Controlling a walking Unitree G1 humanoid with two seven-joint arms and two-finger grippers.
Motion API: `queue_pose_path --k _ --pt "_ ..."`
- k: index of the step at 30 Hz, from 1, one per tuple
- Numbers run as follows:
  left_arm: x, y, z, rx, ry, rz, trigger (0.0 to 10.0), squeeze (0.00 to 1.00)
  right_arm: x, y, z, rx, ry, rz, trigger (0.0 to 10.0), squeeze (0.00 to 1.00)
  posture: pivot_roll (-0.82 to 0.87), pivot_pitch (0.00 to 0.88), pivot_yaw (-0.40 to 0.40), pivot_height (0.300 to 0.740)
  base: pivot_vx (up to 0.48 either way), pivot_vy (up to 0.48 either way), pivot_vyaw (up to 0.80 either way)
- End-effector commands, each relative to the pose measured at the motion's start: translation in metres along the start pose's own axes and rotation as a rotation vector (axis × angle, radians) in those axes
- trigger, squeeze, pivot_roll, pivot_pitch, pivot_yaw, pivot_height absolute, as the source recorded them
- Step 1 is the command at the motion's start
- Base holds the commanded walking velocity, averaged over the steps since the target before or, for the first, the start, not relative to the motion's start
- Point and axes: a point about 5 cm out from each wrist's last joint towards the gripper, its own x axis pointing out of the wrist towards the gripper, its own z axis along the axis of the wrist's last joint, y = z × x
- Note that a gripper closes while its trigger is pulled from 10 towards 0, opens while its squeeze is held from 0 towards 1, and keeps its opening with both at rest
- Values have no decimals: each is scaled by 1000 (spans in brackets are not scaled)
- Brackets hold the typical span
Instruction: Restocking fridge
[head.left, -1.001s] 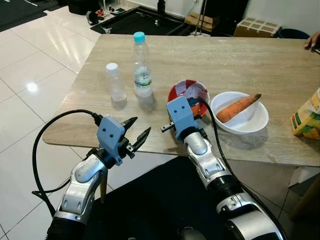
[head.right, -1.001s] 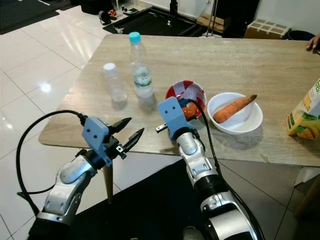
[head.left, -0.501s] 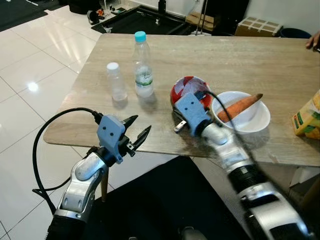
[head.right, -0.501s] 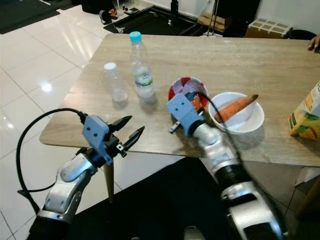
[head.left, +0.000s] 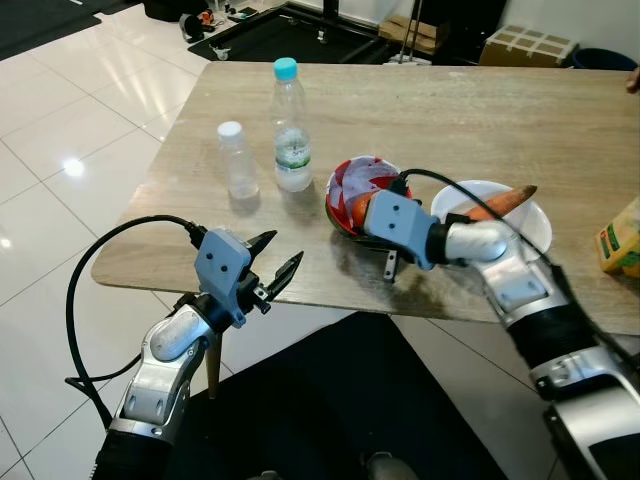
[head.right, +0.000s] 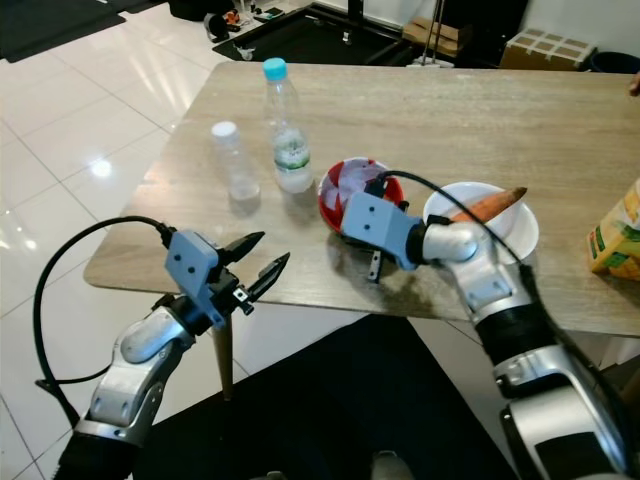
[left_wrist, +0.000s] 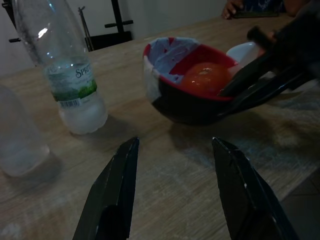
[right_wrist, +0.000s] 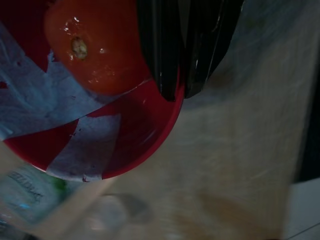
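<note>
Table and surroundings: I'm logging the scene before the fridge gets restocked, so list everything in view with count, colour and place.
Table: one, light wood, before the robot.
Tall bottle: one, clear with blue cap, far left part of the table.
Short bottle: one, clear with white cap, left of the tall bottle.
Red bowl: one, red with pale patches, table middle.
Tomato: one, red, inside the red bowl.
White bowl: one, right of the red bowl.
Carrot: one, orange, lying in the white bowl.
Carton: one, yellow and green, table's right edge.
Left claw: open, just past the table's near edge.
Right claw: shut on the red bowl's rim.
</note>
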Motion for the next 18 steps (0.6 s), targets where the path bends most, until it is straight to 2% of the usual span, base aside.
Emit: queue_pose_path --k 1,5,7,8,9,10,12,15,18 --pt "-3 -3 -2 -11 9 -18 10000 0 -1 -2 11 -32 -30 37 0 0 -144 168 59 740 0 0 0" --pt "-3 -4 -2 -14 9 -22 10000 0 -14 -3 7 -47 44 113 0 0 -145 168 60 740 0 0 0" --pt "-3 -4 -3 -17 9 -24 10000 0 -28 -5 2 -67 125 181 0 0 -147 168 60 740 0 0 0" --pt "-3 -4 -3 -17 9 -24 10000 0 -28 -5 2 -67 125 181 0 0 -147 168 60 740 0 0 0" --pt "-3 -4 -3 -18 10 -26 10000 0 -37 -5 -4 -82 189 228 0 0 -148 167 60 740 0 0 0" --pt "-3 -4 -3 -18 10 -26 10000 0 -37 -5 -4 -82 189 228 0 0 -148 167 60 740 0 0 0" --pt "-3 -5 -3 -19 11 -28 10000 0 -49 -3 -11 -93 283 281 0 0 -149 167 59 740 0 0 0" --pt "-3 -5 -4 -21 12 -28 10000 0 -54 -2 -17 -99 344 289 0 0 -148 168 59 740 0 0 0" --pt "-2 -5 -4 -22 12 -28 10000 0 -56 -2 -19 -101 360 290 0 0 -148 168 59 740 0 0 0"
